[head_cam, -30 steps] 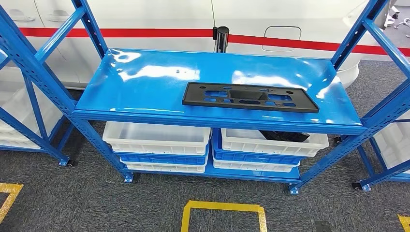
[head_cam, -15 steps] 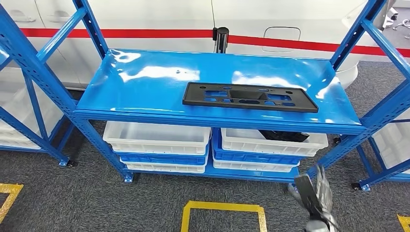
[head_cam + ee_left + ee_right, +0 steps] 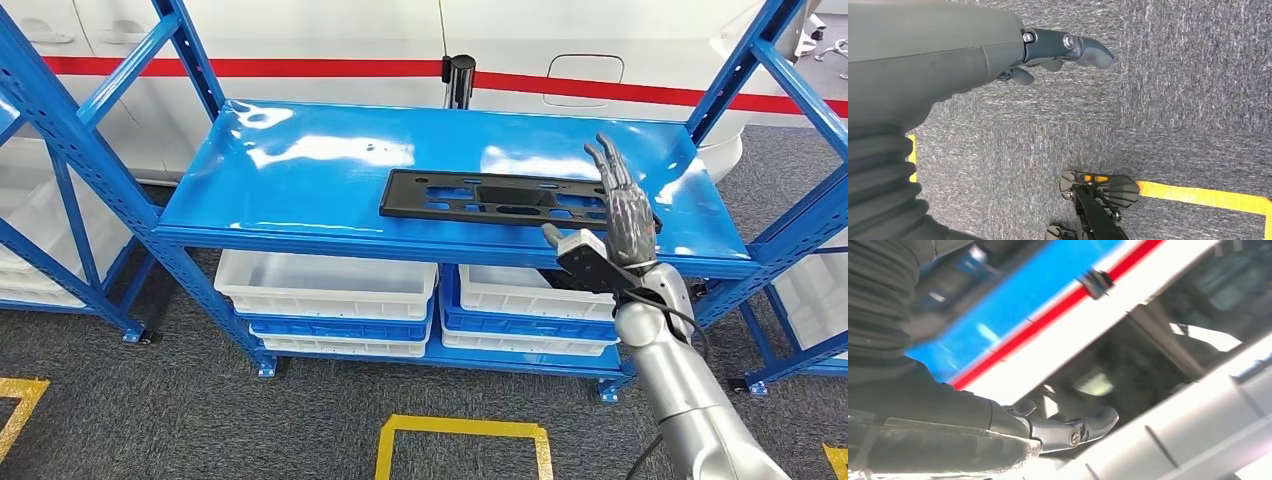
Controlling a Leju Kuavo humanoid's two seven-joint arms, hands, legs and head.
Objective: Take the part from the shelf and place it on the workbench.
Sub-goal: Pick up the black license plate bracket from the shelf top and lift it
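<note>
Part (image 3: pixel 500 198), a flat black plate with cut-outs, lies on the top board of the blue shelf (image 3: pixel 300 170), toward the board's right half and close to its front edge. Right hand (image 3: pixel 620 205) is raised in front of the plate's right end, fingers straight and close together, holding nothing; whether it touches the plate cannot be told. Blue slanted uprights (image 3: pixel 745 70) stand just right of the hand and narrow the room on that side, while the board left of the plate is bare and glossy. Behind the shelf stands a white vehicle with a red barrier belt in front of it, and a black post (image 3: pixel 458 78) rises at the board's back edge. Under the board sit stacked white and blue bins (image 3: pixel 330 290); the right-hand white bin (image 3: pixel 560 290) has something dark inside. Yellow floor tape (image 3: pixel 460 432) marks the grey carpet before the shelf. Left hand (image 3: pixel 1058 50) hangs over the carpet with nothing in it, its fingers apart.
</note>
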